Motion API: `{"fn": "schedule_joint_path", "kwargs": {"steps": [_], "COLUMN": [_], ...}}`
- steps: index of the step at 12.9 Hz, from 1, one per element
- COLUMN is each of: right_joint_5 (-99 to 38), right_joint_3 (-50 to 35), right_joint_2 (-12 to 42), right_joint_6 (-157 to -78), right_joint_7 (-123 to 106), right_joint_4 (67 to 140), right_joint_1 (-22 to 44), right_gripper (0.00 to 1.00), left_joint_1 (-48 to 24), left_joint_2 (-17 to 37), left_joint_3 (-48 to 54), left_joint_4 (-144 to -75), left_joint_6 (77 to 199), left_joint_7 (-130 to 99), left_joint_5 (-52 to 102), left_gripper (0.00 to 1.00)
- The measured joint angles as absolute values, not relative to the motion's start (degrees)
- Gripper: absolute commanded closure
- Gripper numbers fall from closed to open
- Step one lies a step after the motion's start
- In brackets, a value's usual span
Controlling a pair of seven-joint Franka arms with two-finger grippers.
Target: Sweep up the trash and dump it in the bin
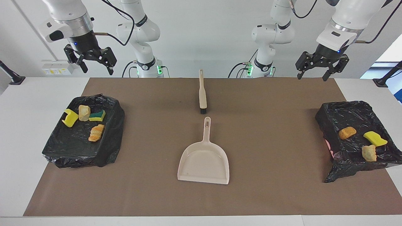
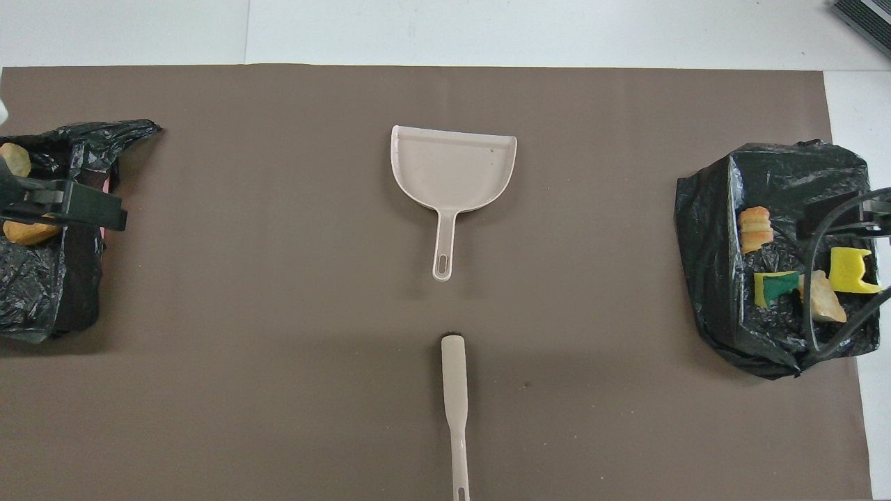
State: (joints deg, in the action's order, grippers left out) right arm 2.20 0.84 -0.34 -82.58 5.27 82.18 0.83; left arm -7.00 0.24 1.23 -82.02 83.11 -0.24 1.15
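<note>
The trash lies in two black-lined bins. The bin (image 1: 78,150) at the right arm's end holds a yellow sponge (image 1: 69,117), a tan chunk (image 1: 84,112), a green-yellow sponge (image 1: 97,115) and an orange chunk (image 1: 96,132). In the bin (image 1: 345,110) at the left arm's end lie an orange-brown chunk (image 1: 347,132), a yellow sponge (image 1: 374,138) and a tan chunk (image 1: 369,153). My right gripper (image 1: 98,67) hangs open and empty high over its bin's end. My left gripper (image 1: 312,75) is also open, empty and raised at its own end.
A beige dustpan (image 1: 204,160) lies mid-mat, its handle pointing toward the robots. A beige hand brush (image 1: 202,92) lies in line with it, nearer the robots, bristles toward the pan. A brown mat (image 2: 278,313) covers the table between the bins.
</note>
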Motion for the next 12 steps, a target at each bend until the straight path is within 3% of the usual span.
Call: {"fn": "schedule_joint_path", "kwargs": {"steps": [4,12], "right_joint_5": [2.0,1.9], "right_joint_3": [0.7,4.9], "right_joint_2": [-0.3,-0.4], "right_joint_6": [-82.6,-82.6], "right_joint_7": [5.3,5.3], "right_joint_4": [82.2,82.3], "right_joint_1": [0.4,4.2], "right_gripper": [0.00,0.00], "left_joint_1": [-6.9,-5.0], "left_joint_2": [-1.9,-2.2], "left_joint_3": [1.2,1.1], "left_joint_4": [-86.1,-86.4], "left_joint_6": [83.2,83.3], "left_joint_7": [-0.2,0.0], "left_joint_5": [1.2,1.2], "left_gripper": [0.00,0.00]}}
